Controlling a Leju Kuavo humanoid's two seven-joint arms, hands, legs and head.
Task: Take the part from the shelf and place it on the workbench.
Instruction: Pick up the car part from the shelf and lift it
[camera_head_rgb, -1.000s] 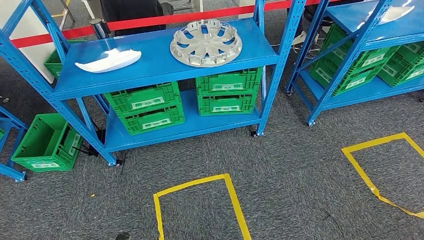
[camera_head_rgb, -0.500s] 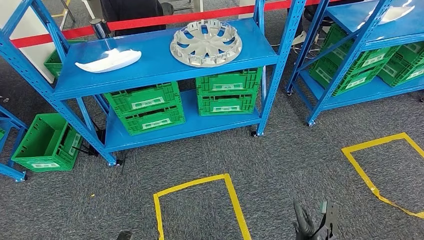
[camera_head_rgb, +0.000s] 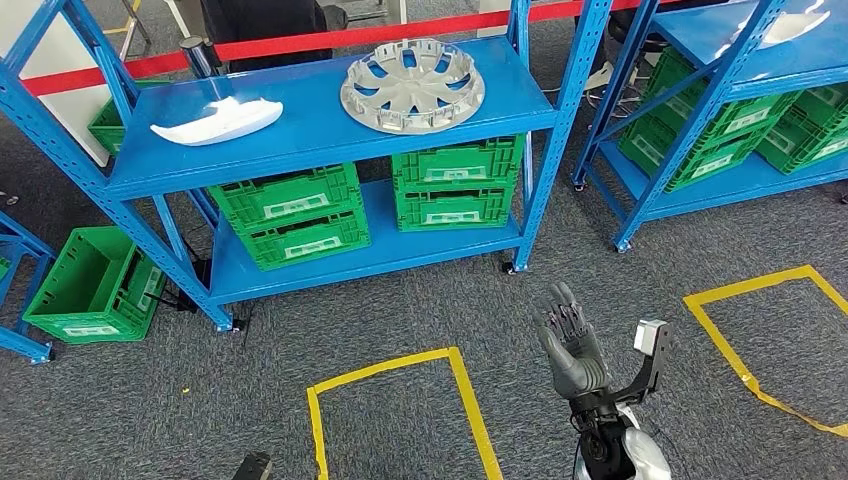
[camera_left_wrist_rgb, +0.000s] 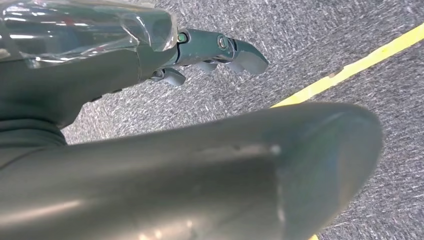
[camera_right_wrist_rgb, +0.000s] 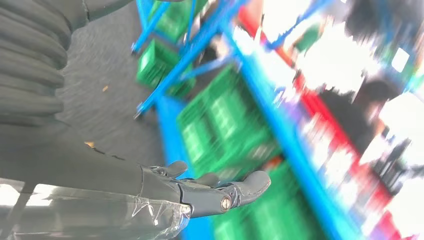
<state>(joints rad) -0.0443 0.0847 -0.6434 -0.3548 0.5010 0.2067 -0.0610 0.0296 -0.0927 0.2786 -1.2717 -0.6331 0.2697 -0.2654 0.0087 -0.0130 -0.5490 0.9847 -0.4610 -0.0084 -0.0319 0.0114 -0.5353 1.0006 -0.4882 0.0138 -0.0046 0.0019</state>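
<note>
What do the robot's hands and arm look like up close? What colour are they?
The right hand is dark grey, with slim jointed fingers and a small boxy grey camera block on a black bracket beside it. Its wrist ends in a shiny silver rounded arm. The left hand has dark grey-green fingers with little round screws and a clear plastic cover.

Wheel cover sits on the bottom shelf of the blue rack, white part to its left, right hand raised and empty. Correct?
Not quite. The head view shows the wheel cover on the top shelf, not the bottom one, which holds green crates. The white part does lie to its left, and the right hand is raised and empty.
</note>
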